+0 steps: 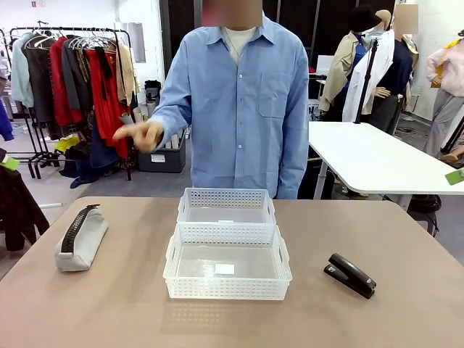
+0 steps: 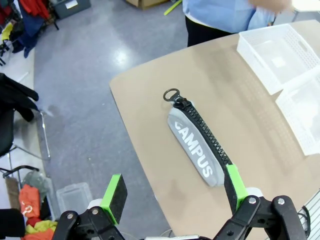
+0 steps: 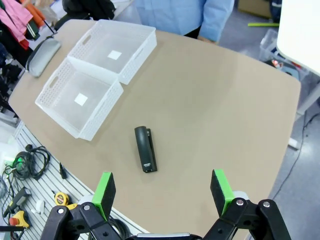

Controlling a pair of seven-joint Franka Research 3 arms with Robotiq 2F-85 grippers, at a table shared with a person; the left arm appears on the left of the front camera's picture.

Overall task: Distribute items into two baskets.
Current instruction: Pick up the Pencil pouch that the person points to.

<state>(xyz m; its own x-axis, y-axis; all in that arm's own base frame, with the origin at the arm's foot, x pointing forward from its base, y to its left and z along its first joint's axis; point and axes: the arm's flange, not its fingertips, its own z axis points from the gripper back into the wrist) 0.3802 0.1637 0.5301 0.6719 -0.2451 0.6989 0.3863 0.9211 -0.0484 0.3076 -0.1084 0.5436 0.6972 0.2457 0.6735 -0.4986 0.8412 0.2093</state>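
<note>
Far basket (image 1: 226,196) partly hidden behind near basket (image 1: 227,288), stapler (image 1: 350,275) details indistinct

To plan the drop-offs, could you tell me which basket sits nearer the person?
The smaller basket, on the far side, close to the person; the bigger basket, with side handles, stands right in front of it on the robot's side.

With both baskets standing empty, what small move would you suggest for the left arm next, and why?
Probably lower the left gripper onto the grey pouch. Its jaws stand open above the pouch, which lies flat on the table, apart from the empty nearer basket and farther basket. Nothing is held yet.
</note>
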